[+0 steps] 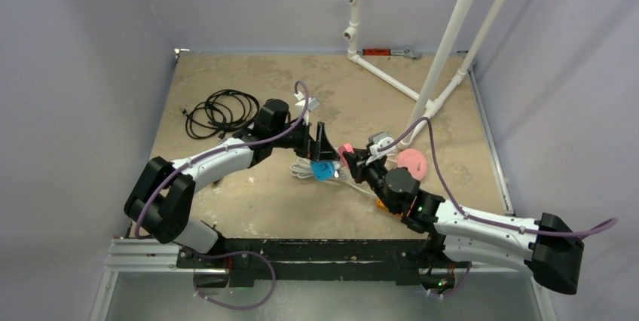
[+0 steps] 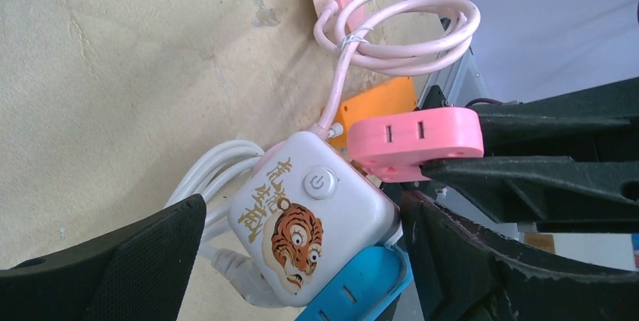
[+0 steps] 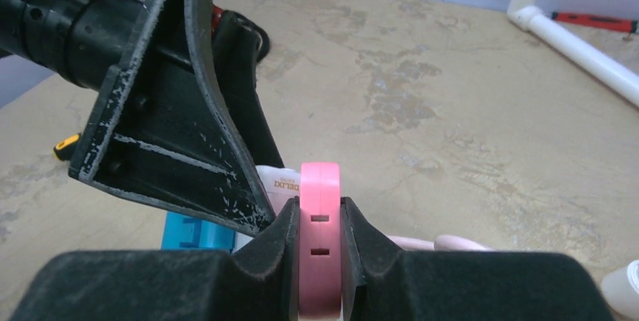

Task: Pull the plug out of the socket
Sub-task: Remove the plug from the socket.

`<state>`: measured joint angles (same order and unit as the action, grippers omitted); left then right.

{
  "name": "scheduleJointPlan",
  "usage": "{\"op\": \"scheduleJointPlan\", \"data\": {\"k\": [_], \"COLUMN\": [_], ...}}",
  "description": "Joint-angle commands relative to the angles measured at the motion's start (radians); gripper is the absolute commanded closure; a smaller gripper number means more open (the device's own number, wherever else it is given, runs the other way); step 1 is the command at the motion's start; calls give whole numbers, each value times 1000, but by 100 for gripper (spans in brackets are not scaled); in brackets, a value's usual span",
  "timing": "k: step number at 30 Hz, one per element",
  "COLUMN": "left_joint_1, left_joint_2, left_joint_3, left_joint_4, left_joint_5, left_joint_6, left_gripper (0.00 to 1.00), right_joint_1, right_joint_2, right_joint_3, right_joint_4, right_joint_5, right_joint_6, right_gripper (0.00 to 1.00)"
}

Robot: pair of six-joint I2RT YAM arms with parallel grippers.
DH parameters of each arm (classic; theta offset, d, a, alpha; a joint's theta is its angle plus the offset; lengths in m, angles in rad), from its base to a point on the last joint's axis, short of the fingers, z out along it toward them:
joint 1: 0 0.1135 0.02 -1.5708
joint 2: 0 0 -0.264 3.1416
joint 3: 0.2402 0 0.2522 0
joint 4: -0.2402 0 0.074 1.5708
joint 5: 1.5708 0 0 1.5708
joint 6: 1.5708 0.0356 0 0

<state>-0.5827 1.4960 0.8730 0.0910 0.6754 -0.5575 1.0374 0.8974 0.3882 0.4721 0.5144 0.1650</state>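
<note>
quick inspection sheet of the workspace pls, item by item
surface: worn, stained tan table
job's things: white tiger cube socket; pink plug
clutter: blue block, pink disc
tools: left tool open, tiger cube socket between its fingers; right tool shut on pink plug
cables: black coil, looped pink cable, white cable
surroundings: white pipe frame, red-handled item, plain walls

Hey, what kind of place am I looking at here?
Probably a lab robot test cell: a worn table boxed in by plain walls, a white pipe frame, and a left arm and right arm bolted to a rail.
</note>
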Motion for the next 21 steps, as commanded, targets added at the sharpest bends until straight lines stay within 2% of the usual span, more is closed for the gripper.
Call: {"op": "scheduleJointPlan", "data": {"k": [1,4,8,11,21], "left_joint_1": [2,2,3,3,2], "left_joint_2": [8,20,35,38,65], "left_joint_3": [10,11,18,27,52], "left_joint_4": [52,49,30,-4,-126], "left_joint_5": [29,31,38,24,-25], "left_joint_6": [-21,-23,-15,4,62], "left_gripper": [1,3,16,22,30], "right_joint_1": [48,78,106,111,112], "right_joint_2": [-6,3,8,1,-80], "right_joint_3": [26,26,24,23,15], "right_joint_4": [252,270,286,286,246], "right_joint_5": [119,159,211,233,177], "right_joint_6": [-75,-102,-129,-135,-70], "right_gripper": [100,100,100,100,100]}}
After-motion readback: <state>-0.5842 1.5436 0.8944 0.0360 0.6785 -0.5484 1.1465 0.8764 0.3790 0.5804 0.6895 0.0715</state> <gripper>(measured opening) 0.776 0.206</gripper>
